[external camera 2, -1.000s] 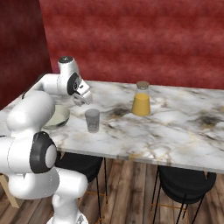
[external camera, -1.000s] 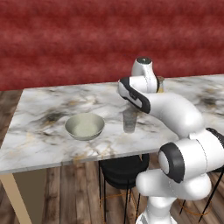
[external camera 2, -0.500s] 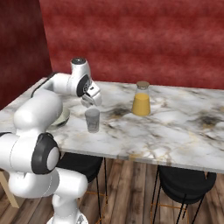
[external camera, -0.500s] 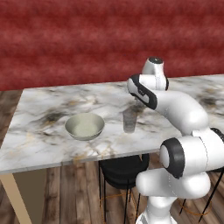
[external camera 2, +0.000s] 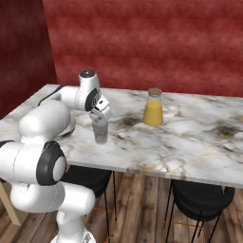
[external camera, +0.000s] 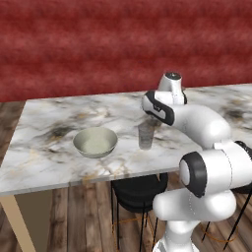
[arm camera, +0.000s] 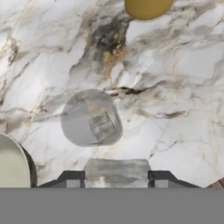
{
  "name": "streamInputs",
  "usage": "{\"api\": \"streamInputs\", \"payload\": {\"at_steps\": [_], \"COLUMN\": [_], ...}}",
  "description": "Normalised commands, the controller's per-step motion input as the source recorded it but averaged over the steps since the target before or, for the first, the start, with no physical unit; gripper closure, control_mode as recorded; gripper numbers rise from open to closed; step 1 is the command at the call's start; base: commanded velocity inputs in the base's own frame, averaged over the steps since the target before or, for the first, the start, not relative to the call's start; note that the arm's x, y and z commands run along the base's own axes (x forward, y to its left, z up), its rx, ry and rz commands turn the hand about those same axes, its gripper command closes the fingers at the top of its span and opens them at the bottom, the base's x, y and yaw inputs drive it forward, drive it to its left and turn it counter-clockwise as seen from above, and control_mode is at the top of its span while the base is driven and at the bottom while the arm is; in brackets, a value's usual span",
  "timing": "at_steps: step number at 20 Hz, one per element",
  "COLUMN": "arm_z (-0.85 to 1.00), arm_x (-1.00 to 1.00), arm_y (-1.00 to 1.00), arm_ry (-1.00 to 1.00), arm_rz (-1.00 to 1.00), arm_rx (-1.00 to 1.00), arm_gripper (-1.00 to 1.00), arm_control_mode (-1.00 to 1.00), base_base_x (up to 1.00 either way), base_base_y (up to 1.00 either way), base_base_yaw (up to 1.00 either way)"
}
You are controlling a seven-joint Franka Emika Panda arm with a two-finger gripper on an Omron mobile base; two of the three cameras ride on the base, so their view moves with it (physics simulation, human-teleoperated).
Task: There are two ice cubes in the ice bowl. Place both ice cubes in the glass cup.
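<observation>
The glass cup (external camera: pixel 145 135) (external camera 2: pixel 100 133) stands on the marble table, right of the ice bowl (external camera: pixel 78 140). From above, the cup (arm camera: pixel 78 118) holds one translucent ice cube (arm camera: pixel 102 126). My gripper (arm camera: pixel 116 179) (external camera 2: pixel 100 116) hangs just above the cup, slightly to one side of its mouth. It is shut on another ice cube (arm camera: pixel 117 168), which sits between the two dark fingertips (arm camera: pixel 72 179). The bowl's pale rim (arm camera: pixel 19 162) curves in at the lower left of the hand view.
An amber bottle with a tan cap (external camera 2: pixel 153 107) (arm camera: pixel 146 8) stands on the table to the right of the cup. Black stools sit under the table's near edge (external camera 2: pixel 142 168). A red wall runs behind the table.
The arm has swung right, from the bowl side to over the cup, carrying the ice cube. The cup and bowl have stayed put.
</observation>
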Motion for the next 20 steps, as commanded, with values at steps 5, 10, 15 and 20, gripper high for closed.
{"api": "streamInputs", "payload": {"at_steps": [5,10,15,20], "arm_z": [-0.07,0.0,-0.07,-0.19], "arm_x": [0.23,0.37,0.18,0.0], "arm_y": [0.0,0.07,0.08,0.04], "arm_ry": [0.0,0.0,0.02,0.02], "arm_rz": [0.0,0.0,0.0,0.0], "arm_rx": [0.0,0.0,0.0,0.0], "arm_gripper": [1.0,1.0,1.0,1.0], "arm_control_mode": [-1.0,-1.0,-1.0,-1.0], "base_base_x": [0.0,0.0,0.0,0.0], "base_base_y": [0.0,0.0,0.0,0.0], "base_base_yaw": [0.0,0.0,0.0,0.0]}}
